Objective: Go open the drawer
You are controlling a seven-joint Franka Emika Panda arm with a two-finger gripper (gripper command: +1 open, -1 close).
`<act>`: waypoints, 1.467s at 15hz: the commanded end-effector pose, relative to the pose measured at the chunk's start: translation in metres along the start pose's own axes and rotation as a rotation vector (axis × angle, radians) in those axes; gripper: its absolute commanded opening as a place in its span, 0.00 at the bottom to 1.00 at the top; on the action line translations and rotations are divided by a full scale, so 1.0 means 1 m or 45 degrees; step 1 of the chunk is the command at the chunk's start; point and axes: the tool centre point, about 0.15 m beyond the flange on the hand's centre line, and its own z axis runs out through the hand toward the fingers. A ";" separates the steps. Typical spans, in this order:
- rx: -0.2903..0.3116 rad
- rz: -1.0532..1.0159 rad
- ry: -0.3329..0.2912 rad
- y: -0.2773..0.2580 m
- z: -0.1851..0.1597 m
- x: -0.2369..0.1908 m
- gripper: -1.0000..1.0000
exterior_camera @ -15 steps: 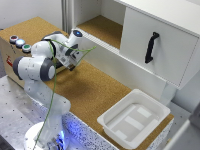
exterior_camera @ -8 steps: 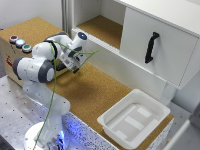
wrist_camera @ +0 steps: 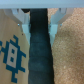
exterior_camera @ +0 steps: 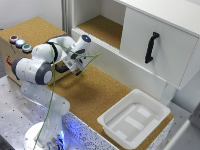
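Note:
The low wooden box [exterior_camera: 7, 56] carries three coloured buttons [exterior_camera: 20, 43] at the exterior view's left. Its plywood drawer [exterior_camera: 61, 75] faces the cork surface and is mostly hidden behind my arm. My gripper [exterior_camera: 71, 64] is right at the drawer front. In the wrist view the dark handle [wrist_camera: 40, 50] runs between my two fingers [wrist_camera: 21, 22], which press on its sides, so my gripper [wrist_camera: 39, 22] is shut on it. The light-brown drawer front [wrist_camera: 11, 55] with a blue mark lies on one side and cork [wrist_camera: 67, 55] on the other.
A white plastic tray [exterior_camera: 111, 121] stands on the cork tabletop [exterior_camera: 95, 90] at the exterior view's lower right. A white cabinet panel [exterior_camera: 170, 55] with a long black handle [exterior_camera: 151, 47] is at the right. An open shelf [exterior_camera: 100, 27] lies behind.
My hand has shifted a little toward the exterior view's right, away from the box. I cannot tell how far the drawer has moved with it.

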 end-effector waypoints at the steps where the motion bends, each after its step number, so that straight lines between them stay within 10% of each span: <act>1: 0.021 0.048 0.028 0.059 0.021 -0.008 0.00; 10: -0.007 0.092 0.043 0.083 0.005 -0.004 0.00; 11: -0.004 0.087 0.032 0.081 0.006 -0.003 1.00; 22: -0.120 -0.063 0.058 0.044 -0.028 0.016 1.00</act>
